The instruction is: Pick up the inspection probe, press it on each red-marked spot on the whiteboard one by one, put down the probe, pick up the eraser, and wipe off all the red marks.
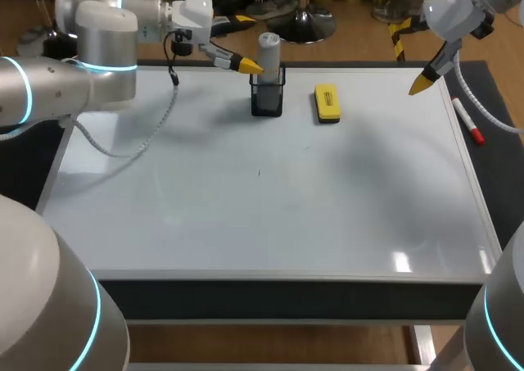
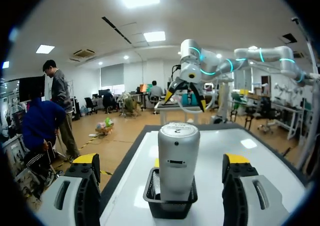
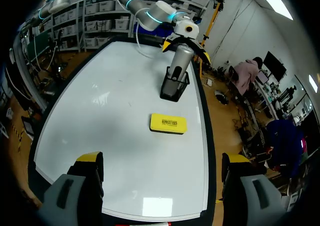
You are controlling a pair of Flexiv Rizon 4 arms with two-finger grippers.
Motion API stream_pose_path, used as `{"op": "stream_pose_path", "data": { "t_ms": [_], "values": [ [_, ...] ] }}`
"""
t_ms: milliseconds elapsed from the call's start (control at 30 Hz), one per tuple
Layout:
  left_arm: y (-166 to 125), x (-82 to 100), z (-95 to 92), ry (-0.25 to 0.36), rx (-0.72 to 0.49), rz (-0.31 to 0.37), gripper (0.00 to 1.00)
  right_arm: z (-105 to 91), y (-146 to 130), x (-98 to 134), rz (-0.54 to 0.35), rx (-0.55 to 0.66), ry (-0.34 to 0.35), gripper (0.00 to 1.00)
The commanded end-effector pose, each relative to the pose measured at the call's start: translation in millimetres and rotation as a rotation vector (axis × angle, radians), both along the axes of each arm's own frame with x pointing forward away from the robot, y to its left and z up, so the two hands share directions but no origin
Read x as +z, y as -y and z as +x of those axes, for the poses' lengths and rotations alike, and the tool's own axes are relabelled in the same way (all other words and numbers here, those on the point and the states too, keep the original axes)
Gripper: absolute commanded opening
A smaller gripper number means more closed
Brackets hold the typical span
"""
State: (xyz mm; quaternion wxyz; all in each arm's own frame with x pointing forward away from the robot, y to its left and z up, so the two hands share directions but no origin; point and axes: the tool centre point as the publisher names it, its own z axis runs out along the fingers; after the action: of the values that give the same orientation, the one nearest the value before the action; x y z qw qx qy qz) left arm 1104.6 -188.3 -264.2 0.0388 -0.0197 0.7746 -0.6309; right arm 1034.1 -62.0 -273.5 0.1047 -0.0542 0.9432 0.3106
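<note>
The inspection probe is standing upright in a black mesh holder that is hiding its lower end, near the whiteboard's far edge. The left gripper is hovering level before it, fingers spread wide (touching nothing). The yellow eraser is lying just beside the holder, with open board in front. The right gripper is hanging over the far right corner, fingers apart.

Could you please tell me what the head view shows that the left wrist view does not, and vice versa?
Only the head view: the red-capped marker beside the whiteboard's right edge, and the whole yellow eraser. Only the left wrist view: the left gripper's fingers standing apart on either side of the probe, clear of it. Both: the probe upright in its black holder, and the right gripper raised.
</note>
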Motion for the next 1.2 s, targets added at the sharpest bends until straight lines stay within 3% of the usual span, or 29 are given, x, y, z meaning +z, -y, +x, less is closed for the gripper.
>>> {"op": "stream_pose_path", "data": {
  "t_ms": [33, 367, 1200],
  "values": [
    [-19.8, 9.1, -17.1, 0.008, 0.042, 0.048, 1.0, 0.1, 0.0, 0.1, -0.004, 0.001, -0.001, 1.0],
    [-43.8, 14.4, -21.1, 0.029, 0.082, 0.11, 1.0, 0.1, 0.0, 0.1, -0.004, 0.001, -0.001, 1.0],
    [-46.6, 15.9, -22.3, 0.015, 0.109, 0.108, 1.0, 0.1, 0.0, 0.1, -0.004, 0.001, -0.001, 1.0]
  ]
}}
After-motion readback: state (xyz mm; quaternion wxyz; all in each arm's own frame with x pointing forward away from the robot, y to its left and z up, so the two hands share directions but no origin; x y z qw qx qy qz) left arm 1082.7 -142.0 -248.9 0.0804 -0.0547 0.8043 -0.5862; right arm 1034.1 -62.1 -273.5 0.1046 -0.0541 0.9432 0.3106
